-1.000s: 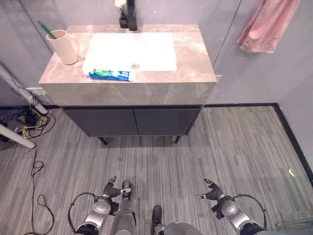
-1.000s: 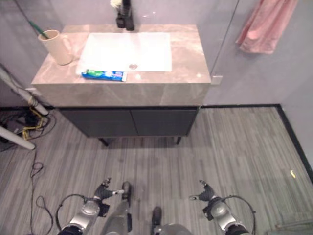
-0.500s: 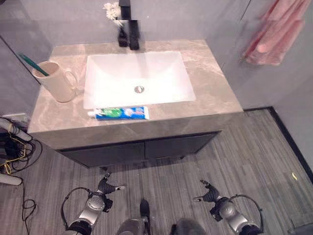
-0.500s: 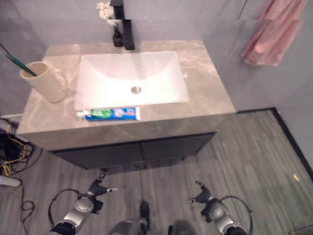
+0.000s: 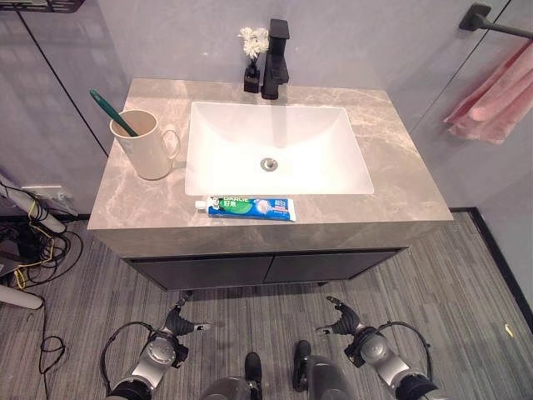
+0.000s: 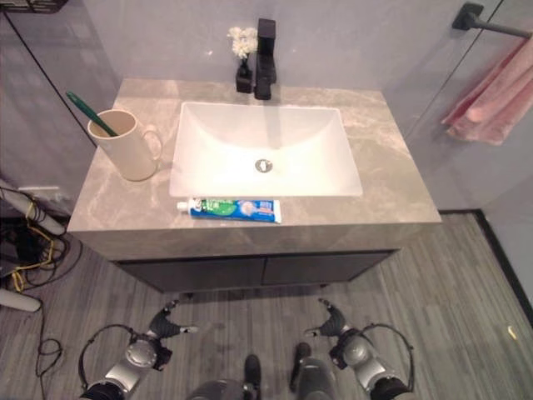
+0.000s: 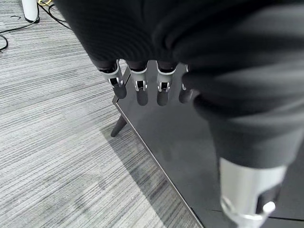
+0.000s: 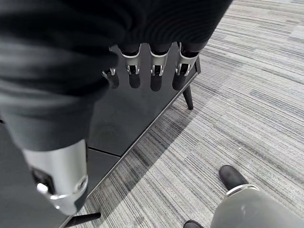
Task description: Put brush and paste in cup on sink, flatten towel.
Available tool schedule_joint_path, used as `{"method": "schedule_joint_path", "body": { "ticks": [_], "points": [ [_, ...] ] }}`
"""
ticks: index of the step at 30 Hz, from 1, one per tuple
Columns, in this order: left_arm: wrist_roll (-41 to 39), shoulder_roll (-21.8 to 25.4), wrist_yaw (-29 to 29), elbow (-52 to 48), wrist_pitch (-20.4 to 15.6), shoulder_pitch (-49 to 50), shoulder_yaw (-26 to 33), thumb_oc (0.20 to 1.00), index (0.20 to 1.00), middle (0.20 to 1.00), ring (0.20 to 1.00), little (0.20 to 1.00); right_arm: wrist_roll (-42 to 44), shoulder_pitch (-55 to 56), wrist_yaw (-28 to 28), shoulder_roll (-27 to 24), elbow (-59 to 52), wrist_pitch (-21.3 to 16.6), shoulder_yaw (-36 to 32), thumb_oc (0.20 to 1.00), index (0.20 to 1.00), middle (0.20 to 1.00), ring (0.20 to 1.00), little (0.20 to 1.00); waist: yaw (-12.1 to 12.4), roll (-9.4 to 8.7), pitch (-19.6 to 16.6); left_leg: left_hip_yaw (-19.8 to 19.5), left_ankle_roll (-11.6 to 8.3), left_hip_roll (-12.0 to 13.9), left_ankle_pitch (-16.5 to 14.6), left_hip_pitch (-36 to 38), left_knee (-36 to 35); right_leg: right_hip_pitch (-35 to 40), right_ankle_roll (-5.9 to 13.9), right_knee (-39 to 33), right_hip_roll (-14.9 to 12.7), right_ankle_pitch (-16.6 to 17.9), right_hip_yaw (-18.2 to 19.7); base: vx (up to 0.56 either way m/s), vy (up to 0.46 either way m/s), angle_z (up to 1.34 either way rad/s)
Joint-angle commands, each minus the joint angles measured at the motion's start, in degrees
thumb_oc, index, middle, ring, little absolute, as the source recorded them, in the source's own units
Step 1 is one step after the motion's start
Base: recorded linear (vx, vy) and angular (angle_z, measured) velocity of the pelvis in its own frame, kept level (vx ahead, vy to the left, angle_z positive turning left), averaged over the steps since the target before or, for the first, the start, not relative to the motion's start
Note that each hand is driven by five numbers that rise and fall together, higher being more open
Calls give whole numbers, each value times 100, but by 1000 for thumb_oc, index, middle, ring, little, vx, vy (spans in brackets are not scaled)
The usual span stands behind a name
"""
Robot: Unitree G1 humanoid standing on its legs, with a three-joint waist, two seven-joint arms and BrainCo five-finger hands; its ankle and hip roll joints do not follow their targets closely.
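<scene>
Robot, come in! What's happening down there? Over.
Both hands, left hand and right hand, open, low. Toothbrush in cup. Toothpaste on counter. Towel bunched on rail. Nothing blocking.

Silver-grey arms at the lower frame end in the left hand point(image 5: 176, 327) and right hand point(image 5: 343, 319): dark ribbed covers, silver dark-tipped fingers point(image 7: 162, 90).

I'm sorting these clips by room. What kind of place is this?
Most likely a bathroom: a white sink set in a stone-topped vanity with a black faucet, a cup holding a toothbrush, and a pink towel on a wall bar.
</scene>
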Motion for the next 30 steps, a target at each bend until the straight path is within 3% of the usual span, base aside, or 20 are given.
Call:
{"method": "schedule_joint_path", "body": {
  "ticks": [1,10,14,15,17,18,19,20,21,23,25,28,29,30],
  "points": [
    [110,-73,102,-64,-210,-102,223,1000,1000,1000,1000,1000,-37,-118,-77,-297,-152,-93,37,1000,1000,1000,1000,1000,16,-116,209,11,-370,467,-254,-151,470,715,-129,-897,179,792,273,78,-100,4],
    [93,-199,65,224,-204,19,222,1000,1000,1000,1000,1000,-29,8,-122,-420,-176,-135,-53,1000,1000,1000,1000,1000,23,-111,93,-54,-601,649,-254,-58,503,1130,-288,-1545,425,593,137,71,-164,-2],
    [-23,-235,103,-58,-236,-139,186,1000,1000,1000,1000,1000,-124,-69,-146,-666,-122,-145,-23,1000,1000,1000,1000,1000,29,-97,329,-360,-977,663,26,-851,1836,1195,-475,-1724,461,589,23,-45,-164,33],
    [-13,-235,94,-81,-240,-148,149,1000,1000,1000,1000,1000,-150,-34,-169,-679,-100,-137,-36,1000,1000,1000,1000,1000,-27,-96,294,-174,-933,830,23,-822,1665,1214,-475,-1730,434,564,-39,9,-40,16],
    [-13,-235,94,-83,-239,-145,148,1000,1000,1000,1000,1000,-151,-32,-170,-679,-100,-138,-35,1000,1000,1000,1000,1000,-26,-97,295,-172,-934,827,27,-810,1651,1220,-475,-1730,432,561,-39,28,40,17],
    [32,-246,112,-160,-233,-136,89,1000,1000,1000,1000,1000,-115,40,-216,-662,-50,-103,-107,1000,1000,1000,1000,1000,-78,-106,201,209,-895,1256,73,-633,966,1267,-415,-1771,358,519,-124,88,153,45],
    [81,-231,196,-111,-246,-159,27,1000,1000,1000,1000,1000,-70,29,-277,-624,37,-89,-130,1000,1000,1000,1000,1000,-39,-77,141,-59,-946,1380,240,-578,551,1258,-365,-1752,333,486,-88,88,153,35],
    [81,-231,196,-110,-246,-159,27,1000,1000,1000,1000,1000,-70,29,-277,-624,37,-89,-130,1000,1000,1000,1000,1000,-40,-77,141,-60,-946,1379,242,-577,549,1258,-365,-1751,332,486,-88,113,181,13],
    [124,-239,201,-120,-232,-129,-8,1000,1000,1000,1000,1000,-24,44,-276,-574,119,-89,-162,1000,1000,1000,1000,1000,-31,-38,96,-313,-949,1319,175,-511,510,1259,-331,-1707,269,437,-45,88,175,-1],
    [155,-224,172,-100,-220,-136,-34,1000,1000,1000,1000,1000,9,44,-258,-545,163,-74,-187,1000,1000,1000,1000,1000,-67,-13,73,-322,-938,1269,154,-505,487,1262,-307,-1690,216,432,-27,88,208,-14],
    [325,-101,85,-284,-249,20,-93,1000,1000,1000,1000,1000,-79,-21,-196,-473,201,-40,-150,1000,1000,1000,1000,1000,1,21,25,-305,-793,1015,5,-316,373,1285,-180,-1591,6,536,146,104,368,-23],
    [473,14,68,-393,-260,110,-103,1000,1000,1000,1000,1000,-197,-148,-183,-468,146,-51,-89,1000,1000,1000,1000,1000,100,31,62,-225,-667,905,-63,-237,318,1162,-76,-1315,-103,593,194,17,253,-13],
    [614,110,57,-528,-291,227,-69,1000,1000,1000,1000,1000,-293,-273,-192,-468,100,-91,-46,1000,1000,1000,1000,1000,170,45,139,-135,-560,844,-110,-192,312,904,20,-817,-231,916,150,-14,215,-32],
    [695,184,58,-600,-310,291,-71,1000,1000,1000,1000,1000,-330,-359,-181,-482,99,-104,-6,1000,1000,1000,1000,1000,179,79,180,-136,-520,833,-81,-164,276,783,50,-553,-204,1015,196,-2,259,-42]
  ]
}}
